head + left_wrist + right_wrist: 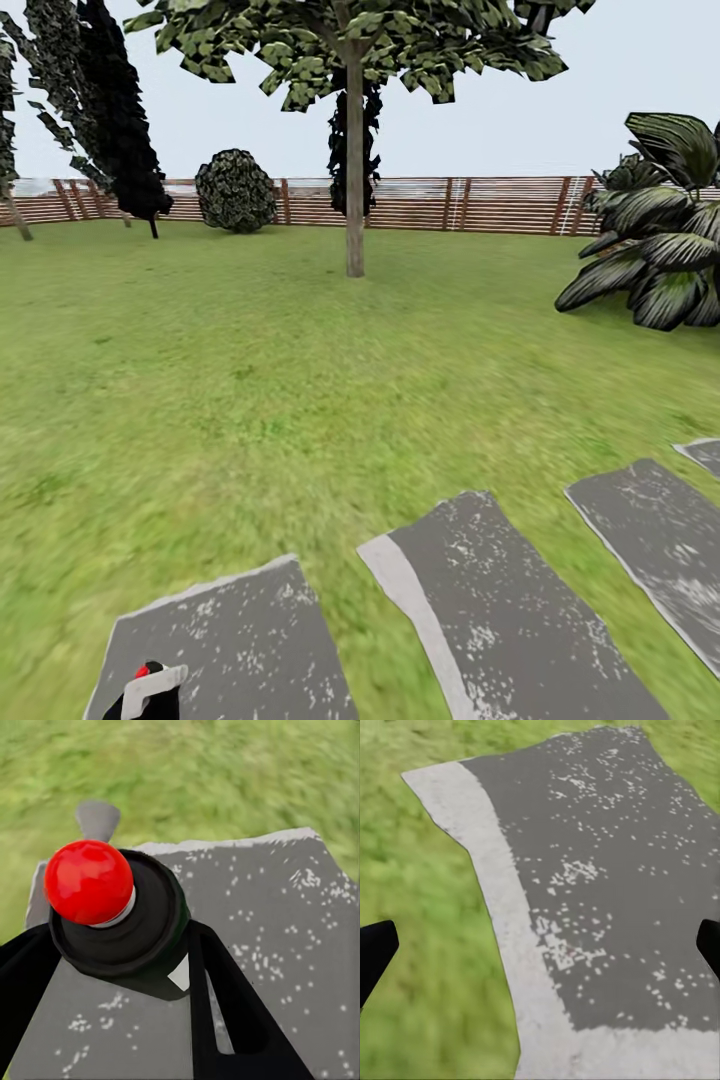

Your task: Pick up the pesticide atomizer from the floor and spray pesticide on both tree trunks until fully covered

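Observation:
The pesticide atomizer [112, 915], a black bottle with a red ball top [88, 881] and a grey nozzle, sits between the black fingers of my left gripper [120, 945], which is shut on it. Its top with the grey nozzle also peeks in at the lower left of the head view, atomizer [148, 690]. A tree with a thin grey trunk [354, 170] stands far ahead on the lawn, in front of the fence. Another slanted trunk [15, 215] shows at the far left edge. My right gripper [540, 949] hangs open over a stone slab, nothing between its fingers.
Grey paving slabs [500, 610] lie across the grass just ahead of me. A round bush [235, 190] and dark conifers [120, 110] stand by the wooden fence [470, 203]. A large leafy plant [660, 240] fills the right side. Open lawn [250, 380] stretches to the tree.

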{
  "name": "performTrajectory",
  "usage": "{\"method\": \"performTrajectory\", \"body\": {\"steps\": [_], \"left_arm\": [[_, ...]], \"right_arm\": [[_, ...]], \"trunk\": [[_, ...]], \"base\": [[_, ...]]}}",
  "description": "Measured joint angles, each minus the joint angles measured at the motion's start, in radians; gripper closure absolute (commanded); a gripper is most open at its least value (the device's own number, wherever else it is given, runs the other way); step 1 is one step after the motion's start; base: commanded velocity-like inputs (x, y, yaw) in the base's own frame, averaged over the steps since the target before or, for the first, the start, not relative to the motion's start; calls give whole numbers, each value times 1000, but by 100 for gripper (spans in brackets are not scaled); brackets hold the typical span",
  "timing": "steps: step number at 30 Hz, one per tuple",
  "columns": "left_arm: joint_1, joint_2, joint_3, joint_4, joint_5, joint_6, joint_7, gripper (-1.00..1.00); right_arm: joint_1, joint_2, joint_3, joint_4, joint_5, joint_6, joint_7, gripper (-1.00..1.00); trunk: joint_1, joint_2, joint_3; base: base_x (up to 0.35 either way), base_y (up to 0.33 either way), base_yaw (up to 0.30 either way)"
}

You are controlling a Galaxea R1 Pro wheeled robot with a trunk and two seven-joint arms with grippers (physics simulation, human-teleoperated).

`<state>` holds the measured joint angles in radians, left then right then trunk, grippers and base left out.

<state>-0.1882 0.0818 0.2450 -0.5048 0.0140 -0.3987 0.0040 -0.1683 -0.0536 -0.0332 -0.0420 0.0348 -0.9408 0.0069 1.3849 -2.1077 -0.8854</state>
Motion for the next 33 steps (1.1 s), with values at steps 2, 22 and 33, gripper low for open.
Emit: {"method": "performTrajectory", "body": {"steps": [2, 22, 33], "left_arm": [[0, 0, 0, 0, 0, 0, 0, 100], [0, 0, 0, 2, 0, 0, 0, 100], [0, 0, 0, 3, 0, 0, 0, 100]], "right_arm": [[0, 0, 0, 0, 0, 0, 0, -100], [0, 0, 0, 0, 0, 0, 0, -100], [0, 0, 0, 0, 0, 0, 0, -100]], "trunk": [[0, 0, 0], [0, 0, 0], [0, 0, 0]], "base": [[340, 0, 0], [340, 0, 0], [340, 0, 0]]}}
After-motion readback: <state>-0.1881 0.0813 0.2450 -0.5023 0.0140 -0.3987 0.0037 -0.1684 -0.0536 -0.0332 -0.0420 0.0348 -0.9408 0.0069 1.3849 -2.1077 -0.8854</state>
